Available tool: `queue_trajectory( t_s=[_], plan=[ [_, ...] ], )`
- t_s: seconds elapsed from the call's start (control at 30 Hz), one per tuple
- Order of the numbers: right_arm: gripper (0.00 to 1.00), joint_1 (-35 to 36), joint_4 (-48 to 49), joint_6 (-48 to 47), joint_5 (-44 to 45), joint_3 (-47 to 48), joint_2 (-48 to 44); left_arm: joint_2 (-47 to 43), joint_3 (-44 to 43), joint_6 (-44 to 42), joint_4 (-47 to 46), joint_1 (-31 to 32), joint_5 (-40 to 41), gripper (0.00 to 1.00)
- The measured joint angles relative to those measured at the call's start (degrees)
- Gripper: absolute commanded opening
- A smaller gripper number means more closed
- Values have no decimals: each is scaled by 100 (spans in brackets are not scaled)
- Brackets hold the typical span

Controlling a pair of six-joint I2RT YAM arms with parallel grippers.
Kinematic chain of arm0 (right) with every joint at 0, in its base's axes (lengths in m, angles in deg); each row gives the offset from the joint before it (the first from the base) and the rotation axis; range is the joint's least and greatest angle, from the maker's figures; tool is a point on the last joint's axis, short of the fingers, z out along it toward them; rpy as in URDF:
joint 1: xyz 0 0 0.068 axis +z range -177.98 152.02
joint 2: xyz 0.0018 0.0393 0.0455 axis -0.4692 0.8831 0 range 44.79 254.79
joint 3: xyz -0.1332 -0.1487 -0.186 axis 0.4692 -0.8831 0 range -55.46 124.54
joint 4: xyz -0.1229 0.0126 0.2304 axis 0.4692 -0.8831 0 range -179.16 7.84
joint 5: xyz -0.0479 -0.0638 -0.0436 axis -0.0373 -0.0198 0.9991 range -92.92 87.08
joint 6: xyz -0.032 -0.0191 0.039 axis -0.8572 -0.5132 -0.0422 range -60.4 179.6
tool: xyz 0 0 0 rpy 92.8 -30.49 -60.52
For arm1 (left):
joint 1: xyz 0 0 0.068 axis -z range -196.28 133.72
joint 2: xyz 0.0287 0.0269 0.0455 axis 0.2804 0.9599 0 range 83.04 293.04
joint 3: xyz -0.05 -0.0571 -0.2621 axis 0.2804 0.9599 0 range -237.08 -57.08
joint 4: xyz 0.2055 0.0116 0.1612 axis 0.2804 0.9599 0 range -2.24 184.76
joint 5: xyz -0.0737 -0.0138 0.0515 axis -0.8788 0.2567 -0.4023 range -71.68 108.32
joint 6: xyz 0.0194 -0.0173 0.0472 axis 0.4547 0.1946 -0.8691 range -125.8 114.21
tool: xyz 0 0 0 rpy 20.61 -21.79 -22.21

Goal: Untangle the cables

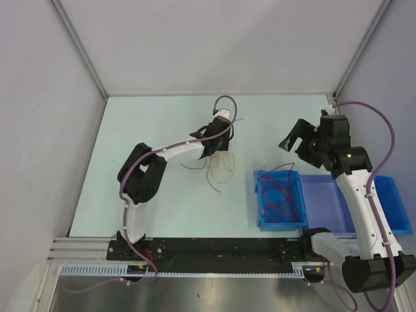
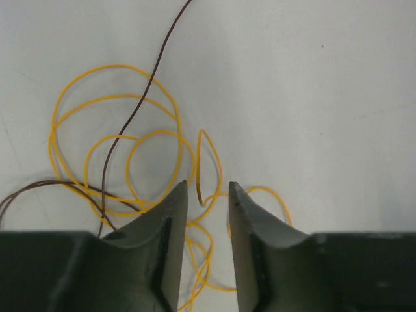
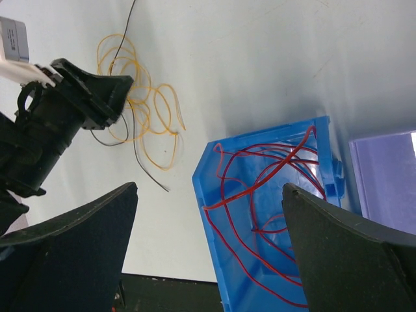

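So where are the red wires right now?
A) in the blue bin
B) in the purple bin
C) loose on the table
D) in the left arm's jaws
A: the red wires lie looped inside the blue bin, none outside it.

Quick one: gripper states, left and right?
Left gripper: jaws open, straddling a loop of the yellow cable, not clamped.
Right gripper: jaws wide open, empty, above the blue bin.
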State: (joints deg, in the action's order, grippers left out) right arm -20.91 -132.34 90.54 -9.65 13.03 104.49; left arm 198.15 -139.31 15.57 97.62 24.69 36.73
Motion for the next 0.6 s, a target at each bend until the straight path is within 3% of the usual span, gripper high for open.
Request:
queue_trajectory(
  t_s=[0.03,0.07,0.33,0.6],
  plan=[
    [96,0,0,-13,2,0,9,74,-48,4,-33,-17,-35,3],
    [96,0,0,-17,2,0,9,125,-85,17,-42,-28,-61,0],
    [97,0,0,-55,-15,0,-33,129,-470,-105,315,-46,-293,0],
    [97,-4,365,-175,-1067,2,-601,-1683,-1351,-389,1113,-79,-1939,0]
  ],
)
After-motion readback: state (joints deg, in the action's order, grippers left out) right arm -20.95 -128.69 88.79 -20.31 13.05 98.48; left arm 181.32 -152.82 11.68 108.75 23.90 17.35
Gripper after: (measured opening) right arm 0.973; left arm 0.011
